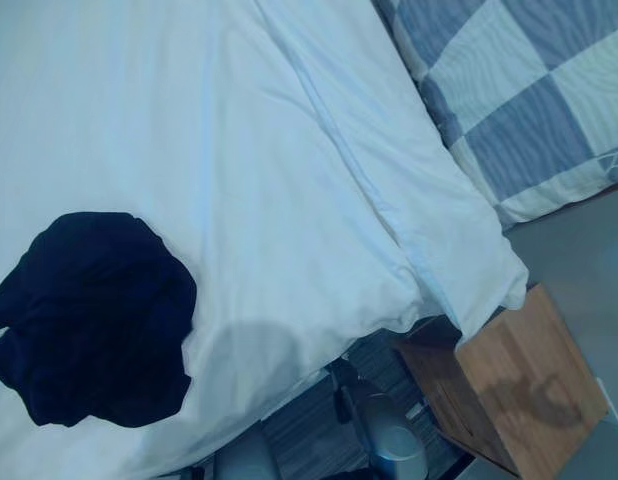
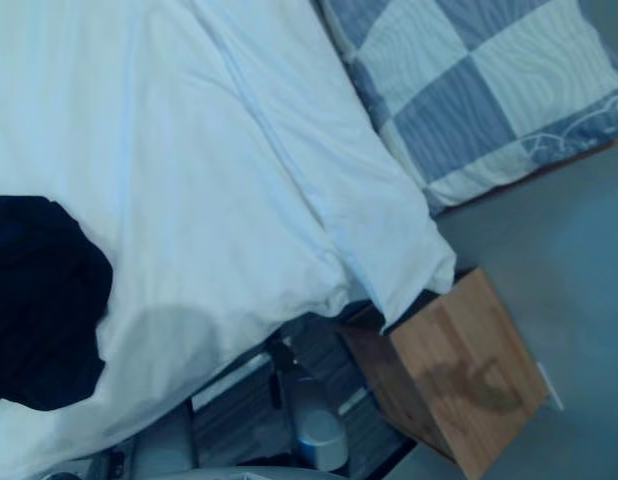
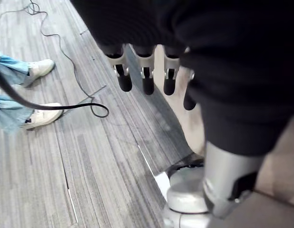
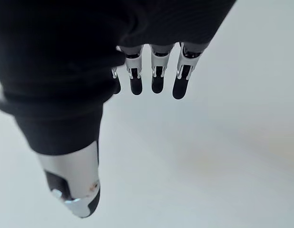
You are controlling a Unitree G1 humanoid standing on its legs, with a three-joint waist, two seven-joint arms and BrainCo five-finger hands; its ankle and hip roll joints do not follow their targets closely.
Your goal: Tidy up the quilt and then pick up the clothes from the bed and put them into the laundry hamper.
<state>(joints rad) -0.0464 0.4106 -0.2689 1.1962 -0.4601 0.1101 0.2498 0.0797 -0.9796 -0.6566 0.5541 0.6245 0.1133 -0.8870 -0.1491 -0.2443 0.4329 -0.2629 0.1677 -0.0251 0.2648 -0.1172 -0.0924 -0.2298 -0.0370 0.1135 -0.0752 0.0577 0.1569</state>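
Left eye view: white quilt (image 1: 289,150) spread fairly smooth on the bed; dark clothes (image 1: 89,320) heaped on it near the edge; checked pillow (image 1: 529,90); wooden nightstand (image 1: 519,385) beside the bed.

Left wrist view: my left robot hand (image 3: 147,76) hangs over the floor (image 3: 90,166), fingers relaxed, grasping nothing; a person's shoes (image 3: 40,95) nearby.

Right wrist view: my right robot hand (image 4: 151,76) likewise released, empty.

I judge the quilt done; clothes not yet collected.
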